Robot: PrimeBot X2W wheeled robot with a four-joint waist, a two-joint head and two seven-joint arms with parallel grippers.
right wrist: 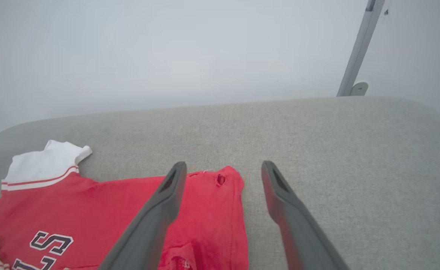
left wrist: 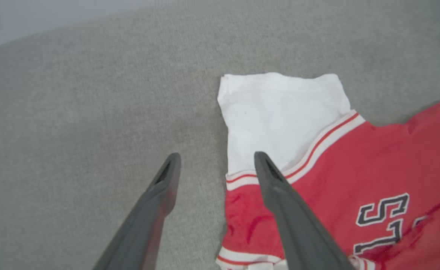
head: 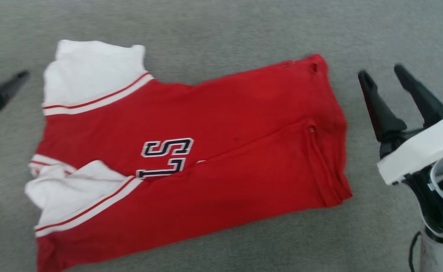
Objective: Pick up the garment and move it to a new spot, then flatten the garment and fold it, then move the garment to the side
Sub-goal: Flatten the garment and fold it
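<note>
Garment [head: 214, 151] flat between left pincer [head: 6, 73] and right pincer [head: 381, 71]; both spread wide, empty.

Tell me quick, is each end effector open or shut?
Left end effector: open, holding nothing.
Right end effector: open, holding nothing.

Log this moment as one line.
garment: partly folded, lying on grey cushion | left pincer: open, empty, left of garment | right pincer: open, empty, right of garment

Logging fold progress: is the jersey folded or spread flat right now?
Partly folded. On the garment, the near side lies doubled over the body, covering part of the lettering; the far white sleeve lies spread out.
</note>
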